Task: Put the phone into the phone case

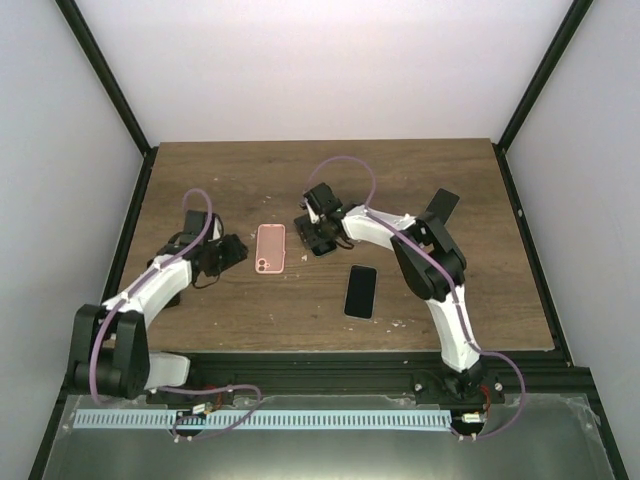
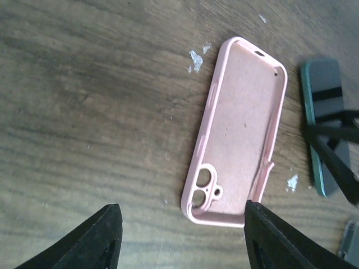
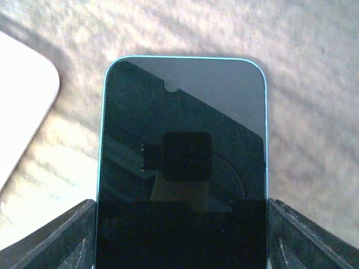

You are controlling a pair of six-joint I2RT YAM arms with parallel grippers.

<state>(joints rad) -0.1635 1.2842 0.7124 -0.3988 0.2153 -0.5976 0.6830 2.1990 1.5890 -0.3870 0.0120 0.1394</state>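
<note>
Far edge of the bench lies bare. Left of the pink case is bare wood up to the left pincer. Its right flank is crowded: a teal-edged phone clamped in the right pincer, and a dark phone nearer the front

Above the table, two white-shelled, black-jointed arms trail looping purple cables, ending in the black left gripper and right gripper.
</note>
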